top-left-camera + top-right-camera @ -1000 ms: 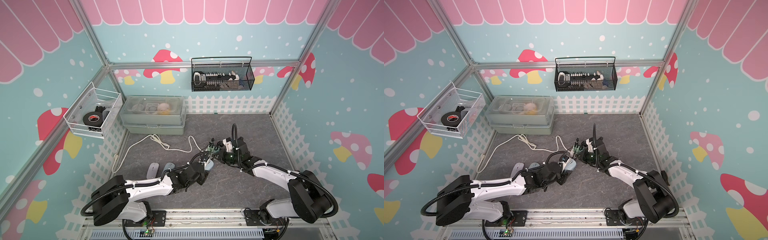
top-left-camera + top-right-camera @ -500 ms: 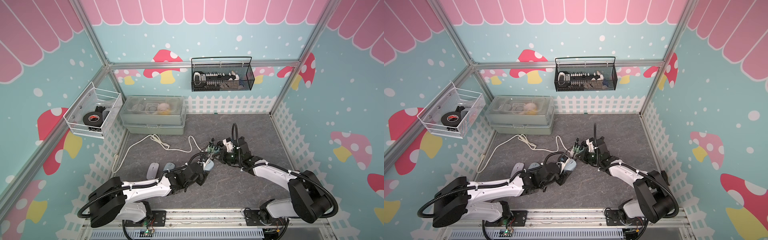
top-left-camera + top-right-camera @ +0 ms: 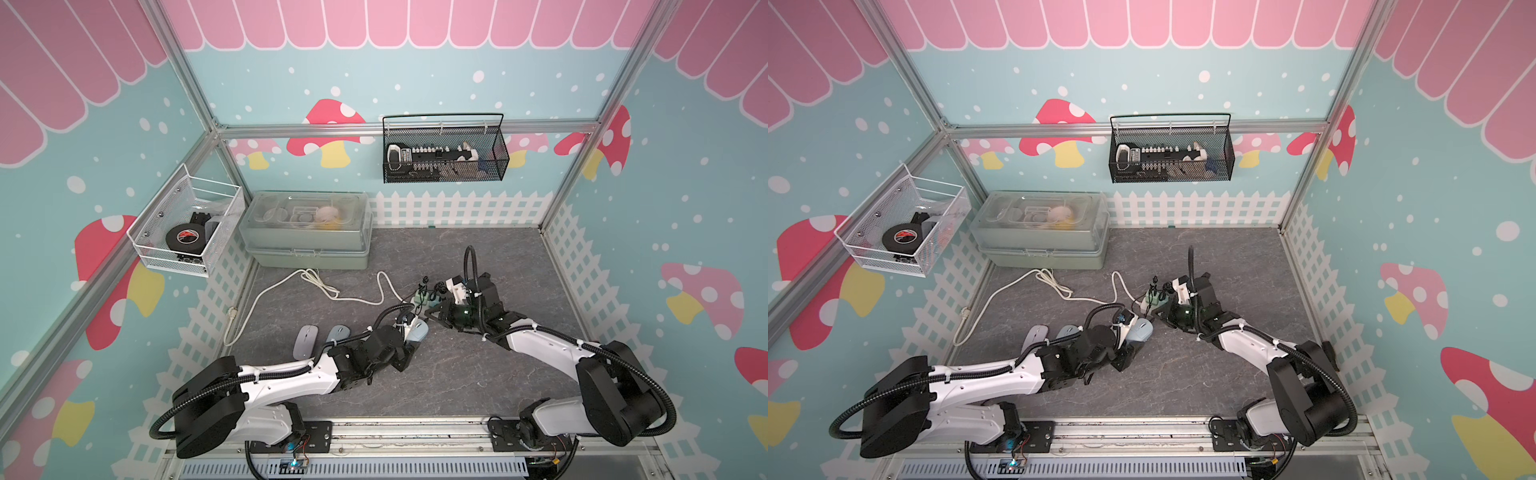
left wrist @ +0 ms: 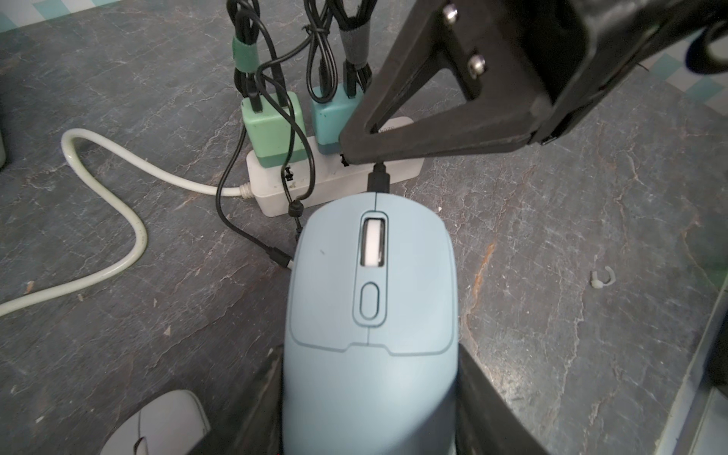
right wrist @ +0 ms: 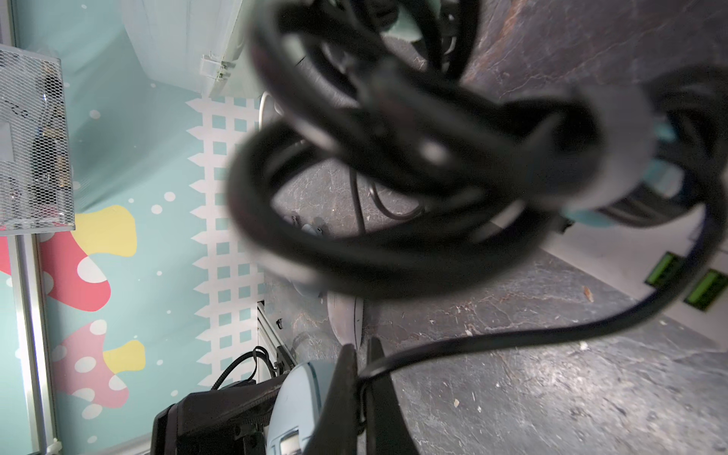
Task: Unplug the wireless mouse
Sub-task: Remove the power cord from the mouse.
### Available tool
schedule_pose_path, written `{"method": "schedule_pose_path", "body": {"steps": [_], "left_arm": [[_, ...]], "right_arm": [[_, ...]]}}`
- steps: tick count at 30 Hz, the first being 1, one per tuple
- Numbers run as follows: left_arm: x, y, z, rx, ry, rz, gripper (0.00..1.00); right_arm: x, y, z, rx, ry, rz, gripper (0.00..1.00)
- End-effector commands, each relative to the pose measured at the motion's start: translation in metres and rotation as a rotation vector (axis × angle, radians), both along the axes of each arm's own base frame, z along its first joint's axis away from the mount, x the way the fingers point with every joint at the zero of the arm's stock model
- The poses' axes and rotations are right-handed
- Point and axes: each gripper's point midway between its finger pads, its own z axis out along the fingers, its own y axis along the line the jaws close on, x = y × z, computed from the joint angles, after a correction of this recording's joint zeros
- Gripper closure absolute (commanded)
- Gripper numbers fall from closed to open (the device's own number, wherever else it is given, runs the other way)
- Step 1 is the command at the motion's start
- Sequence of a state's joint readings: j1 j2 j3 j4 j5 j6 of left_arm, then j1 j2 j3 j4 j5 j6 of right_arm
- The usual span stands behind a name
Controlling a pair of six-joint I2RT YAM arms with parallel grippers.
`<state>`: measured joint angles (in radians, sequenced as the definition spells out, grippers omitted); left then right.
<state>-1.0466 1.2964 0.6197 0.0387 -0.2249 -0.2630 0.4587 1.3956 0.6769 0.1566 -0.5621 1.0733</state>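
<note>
Mouse (image 4: 370, 295) at the middle of the surface (image 3: 457, 374), held at both sides by left gripper (image 4: 370, 413), cable (image 4: 379, 179) plugged into its far end, cable pinched by closed right gripper (image 5: 360, 390) just beside the mouse

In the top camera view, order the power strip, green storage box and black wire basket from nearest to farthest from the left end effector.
From the left end effector:
1. Power strip, just beyond it on the table.
2. Green storage box, back left of the table.
3. Black wire basket, up on the back wall.
</note>
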Motion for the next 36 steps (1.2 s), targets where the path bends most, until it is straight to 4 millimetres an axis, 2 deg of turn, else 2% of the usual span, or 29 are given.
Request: {"method": "schedule_pose_path", "body": {"steps": [1,26,36], "left_arm": [[-0.018,0.027,-0.032,0.109,0.092,0.025,0.51],[-0.021,0.039,-0.022,0.106,0.073,0.052,0.51],[-0.017,0.040,-0.014,0.095,0.040,0.063,0.51]], "right_arm": [[0.045,-0.028,0.024,-0.045,-0.137,-0.163,1.00],[0.057,-0.041,0.034,-0.034,-0.160,-0.196,1.00],[0.056,-0.038,0.034,-0.012,-0.154,-0.185,1.00]]}}
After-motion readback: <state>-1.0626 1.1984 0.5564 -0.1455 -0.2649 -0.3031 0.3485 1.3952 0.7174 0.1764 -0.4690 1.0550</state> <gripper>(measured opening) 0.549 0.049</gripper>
